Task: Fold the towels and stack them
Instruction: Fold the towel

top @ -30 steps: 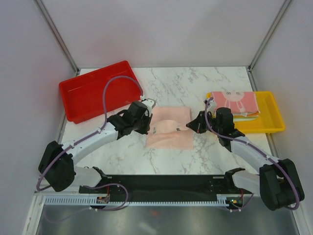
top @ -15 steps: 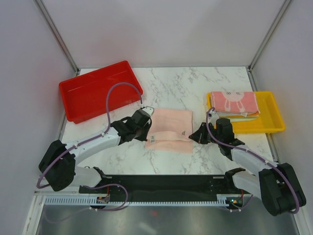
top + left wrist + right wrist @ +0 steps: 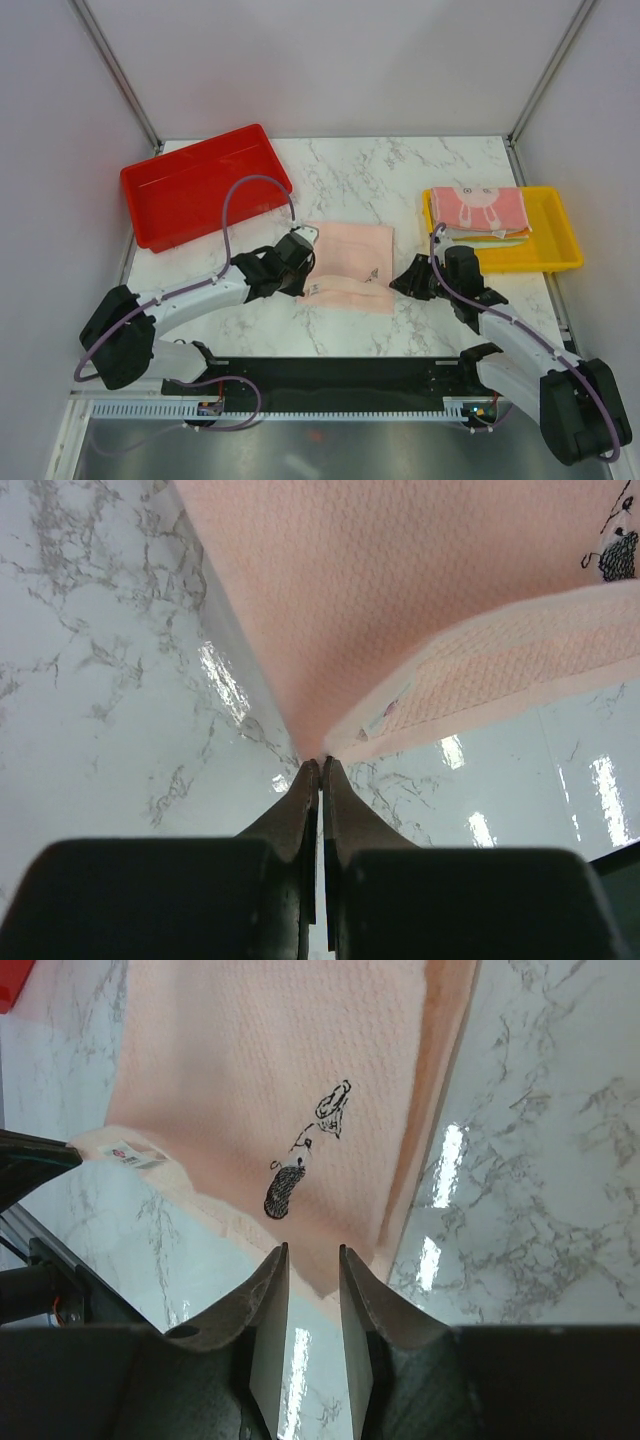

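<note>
- Peach-pink towel is lying in the middle of the marble table, with its near strip doubled over on top of itself.
- A small dark embroidered motif is showing close to the towel's right edge, and a white care label is sticking out at the near-left corner.
- Left gripper is pinching that near-left corner. Its jaws are pressed together on the cloth, and the two layers are fanning out from the tips.
- Right gripper is sitting low over the towel's near-right edge. Its jaws are standing a little apart with nothing caught between them. Whether the tips are touching the cloth, I cannot tell.
- The two arms are reaching in from either side, with the towel between them.
- Pink bunny towel is lying folded on top of a short stack of other folded towels.
- That stack is sitting inside the yellow tray on the right side of the table, apart from the peach-pink towel.
- Red tray is sitting at the far left, angled, well apart from the towel.
</note>
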Robot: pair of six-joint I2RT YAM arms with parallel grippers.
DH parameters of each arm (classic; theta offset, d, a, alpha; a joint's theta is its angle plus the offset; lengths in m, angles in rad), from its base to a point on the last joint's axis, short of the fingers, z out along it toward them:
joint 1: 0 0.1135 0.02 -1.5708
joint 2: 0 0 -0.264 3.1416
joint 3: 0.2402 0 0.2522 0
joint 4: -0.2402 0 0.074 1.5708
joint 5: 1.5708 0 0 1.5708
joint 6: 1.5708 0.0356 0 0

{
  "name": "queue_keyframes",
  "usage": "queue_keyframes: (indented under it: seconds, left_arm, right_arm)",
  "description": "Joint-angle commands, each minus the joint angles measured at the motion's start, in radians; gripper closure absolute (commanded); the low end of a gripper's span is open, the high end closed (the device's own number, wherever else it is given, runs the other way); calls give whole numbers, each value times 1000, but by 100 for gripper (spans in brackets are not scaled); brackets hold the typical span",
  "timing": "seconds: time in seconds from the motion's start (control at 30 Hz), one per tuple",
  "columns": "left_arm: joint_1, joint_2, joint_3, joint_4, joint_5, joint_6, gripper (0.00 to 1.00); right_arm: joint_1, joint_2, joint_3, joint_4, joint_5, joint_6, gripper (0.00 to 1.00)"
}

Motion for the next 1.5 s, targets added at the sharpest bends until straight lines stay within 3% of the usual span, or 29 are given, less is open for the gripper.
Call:
queue_keyframes:
  seconds: [0.0,0.3,0.47,0.53,0.57,0.63,0.77,0.97,1.17,1.33,1.47]
  left_arm:
    - [-23,13,-14,32,-33,-58,98]
    - [-27,14,-57,43,-36,-72,98]
    - [-39,22,-59,45,-15,-52,98]
    - [-48,13,-62,29,-5,-59,87]
    - [-51,7,-59,14,1,-78,71]
    - [-56,-32,-39,-53,-15,-107,57]
    - [-47,-85,96,-188,-160,-173,43]
    - [134,12,176,-131,-26,-144,46]
    - [197,146,207,-41,113,-72,46]
    - [259,221,254,75,152,-38,44]
    - [335,289,322,101,257,3,43]
  right_arm:
    - [2,-66,59,-100,48,-29,66]
    - [8,39,174,-120,-29,-117,64]
    - [29,66,191,-214,43,-87,57]
    - [43,44,191,-254,98,-74,58]
    - [46,40,193,-266,108,-70,59]
    - [58,35,200,-294,117,-68,63]
    - [86,30,220,-323,138,-62,65]
    - [149,20,207,-291,163,2,66]
    - [167,27,174,-248,186,15,64]
    - [166,49,278,-251,252,-28,59]
    - [128,240,426,-260,315,-102,57]
